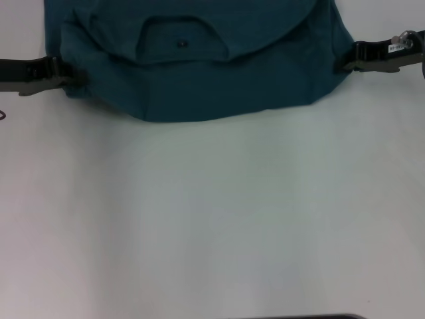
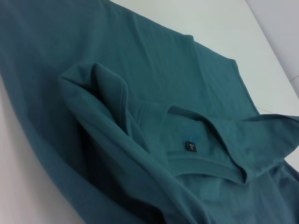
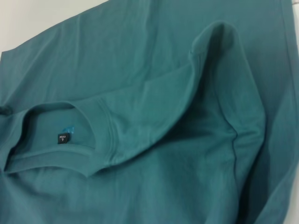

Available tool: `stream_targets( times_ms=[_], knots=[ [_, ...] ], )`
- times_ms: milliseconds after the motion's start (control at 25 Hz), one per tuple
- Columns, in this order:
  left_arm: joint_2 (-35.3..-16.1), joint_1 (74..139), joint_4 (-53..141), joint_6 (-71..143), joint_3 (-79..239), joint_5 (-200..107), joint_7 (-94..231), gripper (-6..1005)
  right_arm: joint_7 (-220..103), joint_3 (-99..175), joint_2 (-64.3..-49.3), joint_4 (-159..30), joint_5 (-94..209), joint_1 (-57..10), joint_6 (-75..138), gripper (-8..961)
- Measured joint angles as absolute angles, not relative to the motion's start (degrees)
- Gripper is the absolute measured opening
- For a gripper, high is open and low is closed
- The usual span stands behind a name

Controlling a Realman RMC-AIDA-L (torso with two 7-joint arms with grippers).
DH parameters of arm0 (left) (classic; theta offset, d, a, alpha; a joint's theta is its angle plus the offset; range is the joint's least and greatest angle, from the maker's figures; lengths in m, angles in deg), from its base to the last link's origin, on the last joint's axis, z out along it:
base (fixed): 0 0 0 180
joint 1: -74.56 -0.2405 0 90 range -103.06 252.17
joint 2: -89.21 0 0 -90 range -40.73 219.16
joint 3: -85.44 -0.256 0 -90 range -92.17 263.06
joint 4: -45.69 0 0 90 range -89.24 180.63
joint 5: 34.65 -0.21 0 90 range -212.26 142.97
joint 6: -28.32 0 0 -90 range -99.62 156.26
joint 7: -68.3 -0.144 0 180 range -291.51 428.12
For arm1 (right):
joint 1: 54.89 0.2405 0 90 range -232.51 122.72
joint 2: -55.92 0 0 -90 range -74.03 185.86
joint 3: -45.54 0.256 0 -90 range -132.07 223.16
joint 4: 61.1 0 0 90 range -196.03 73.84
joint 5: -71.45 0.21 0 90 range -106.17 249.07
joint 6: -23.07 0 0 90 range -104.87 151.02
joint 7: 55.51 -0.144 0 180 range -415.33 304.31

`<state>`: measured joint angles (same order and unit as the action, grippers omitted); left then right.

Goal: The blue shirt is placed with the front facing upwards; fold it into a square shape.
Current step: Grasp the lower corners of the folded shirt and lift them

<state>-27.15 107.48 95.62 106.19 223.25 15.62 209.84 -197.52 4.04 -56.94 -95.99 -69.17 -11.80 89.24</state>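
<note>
At the shirt's two side edges, your left gripper (image 1: 66, 78) and right gripper (image 1: 346, 65) meet the blue shirt (image 1: 199, 86) on the white table (image 1: 212, 219); finger grip can't be told. Its black neck label (image 2: 190, 147) reads "L".

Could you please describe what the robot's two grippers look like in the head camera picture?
Both are black, angular and blocky. The left gripper enters from the table's left edge as a dark, flat bar. The right gripper carries a small white printed label and a pale fitting farther back along its body. Neither shows in its wrist view.
</note>
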Motion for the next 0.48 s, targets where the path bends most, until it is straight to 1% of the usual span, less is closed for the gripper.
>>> stream_targets(
  times_ms=[240,360,480],
  knots=[
    [-27.15,107.5,95.6,106.3,223.1,15.6,209.9,32,-197.8,3.7,-56.27,-96.2,-69.3,-11.7,91.0,111],
    [-26.72,107.5,95.6,107.6,223.1,15.6,209.8,32,-198.3,2.8,-55.10,-96.7,-69.3,-11.9,93.8,11],
    [-25.66,107.5,95.6,111.0,223.1,15.6,209.5,31,-198.4,2.5,-53.78,-97.8,-69.4,-12.2,97.8,12]
  ],
)
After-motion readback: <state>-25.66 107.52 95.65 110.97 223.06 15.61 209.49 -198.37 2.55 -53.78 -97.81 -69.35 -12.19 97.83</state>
